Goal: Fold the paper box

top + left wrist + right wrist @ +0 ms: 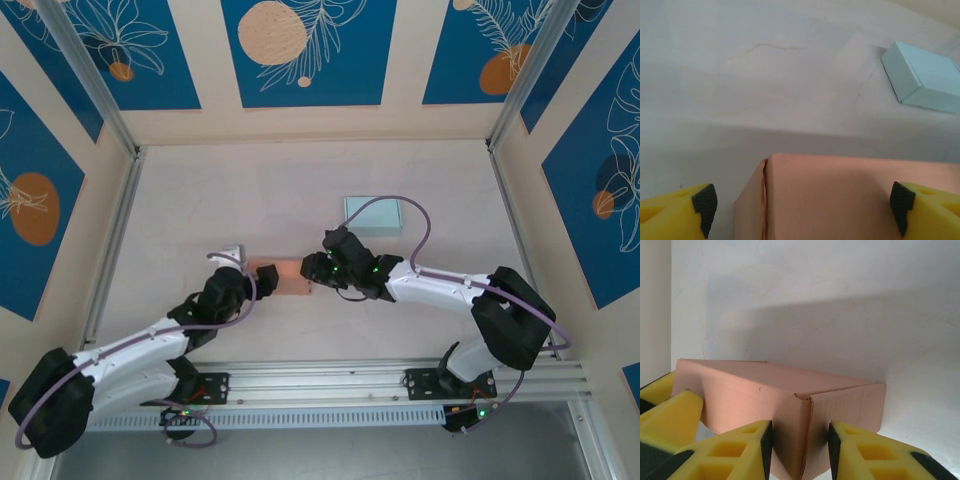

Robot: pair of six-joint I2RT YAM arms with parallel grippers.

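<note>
table (300, 190): bare pale top. The work sits at its middle, within reach of both arms.
box (285, 277): salmon card, lying long-side across between the two claws, so each can take one end. It looks largely formed, its walls standing. In the right wrist view (780, 390) a raw corner seam faces the camera, not yet pressed flat.
blue box (373, 215): lies beyond the salmon one and well apart from it, toward the far right. It is probably finished or spare, parked out of the way, and nothing touches it.
left claw (258, 283): spread wide and straddling the box's left end. In the left wrist view (803, 207) the card runs on behind the right pad, past it to the picture's edge. My guess is that it stands ready as a stop against sliding rather than as a grip.
right claw (318, 270): at the box's right end. In the right wrist view (800, 447) its jaws stand narrow with the corner seam upright between them, one pad to each side.
right claw, grip: I cannot tell whether the pads already bear on the card. The placement suggests a pinch to crease that corner.
risk: a hard squeeze could skew the light card toward the left claw.
</note>
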